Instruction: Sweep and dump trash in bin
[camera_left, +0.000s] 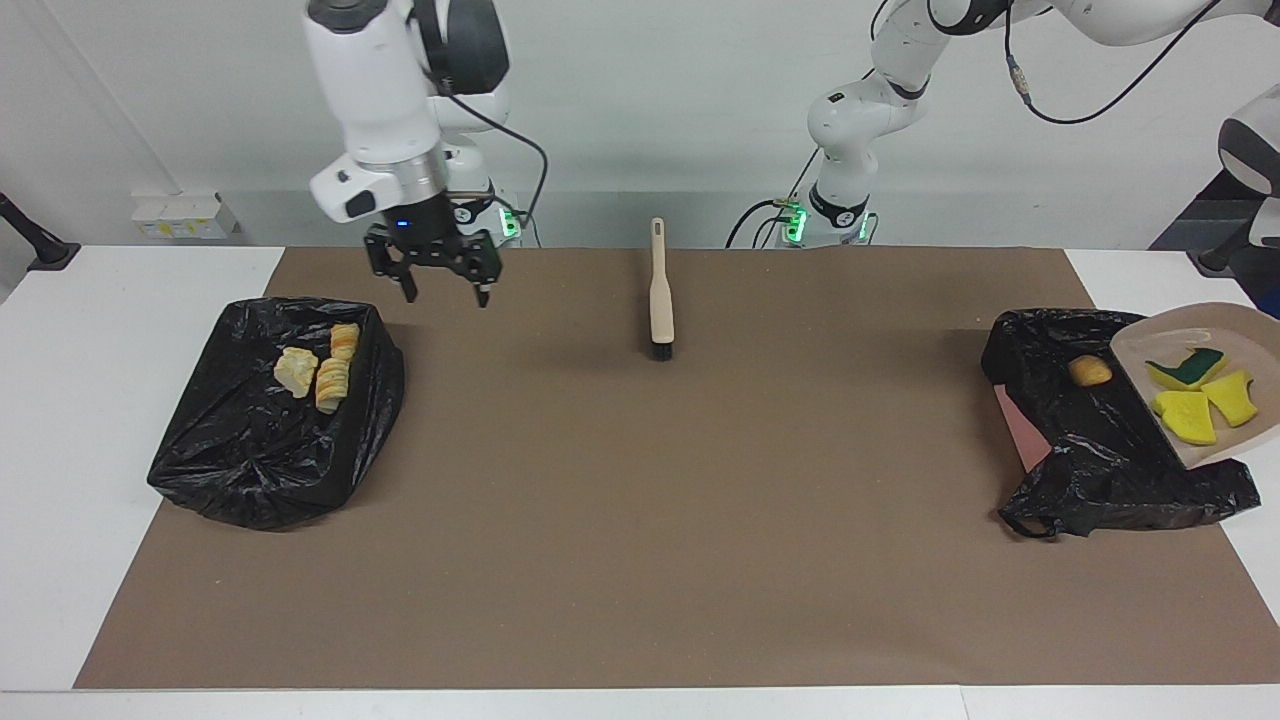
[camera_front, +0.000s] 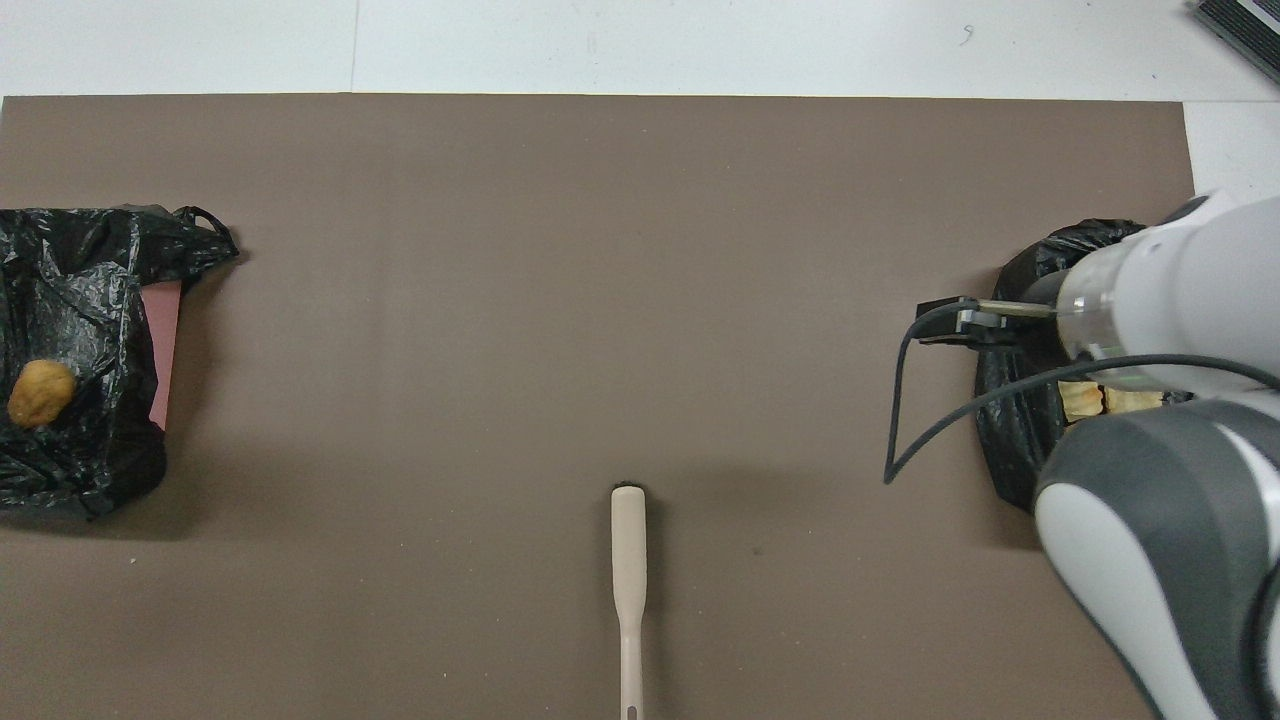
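Beige dustpan (camera_left: 1215, 385), in the facing view, tilts over the black bin bag (camera_left: 1090, 440) at the left arm's end of the table; the left gripper is out of frame, clamped shut, presumably on the pan's handle. 1 brown lump (camera_left: 1089, 371) lies in the bag, and 3 yellow sponge pieces (camera_left: 1200, 400) sit on the pan. A steeper, steady tip with the lip over the bag's middle should shed them. The right gripper (camera_left: 442, 290), fingers spread wide and empty, hangs beside the second bag (camera_left: 270, 440) holding 3 bread chunks (camera_left: 318, 372). 1 brush (camera_left: 660, 300) lies mid-mat.

Overhead, the brush (camera_front: 628, 570) and lump (camera_front: 40, 392) show; the pan does not.
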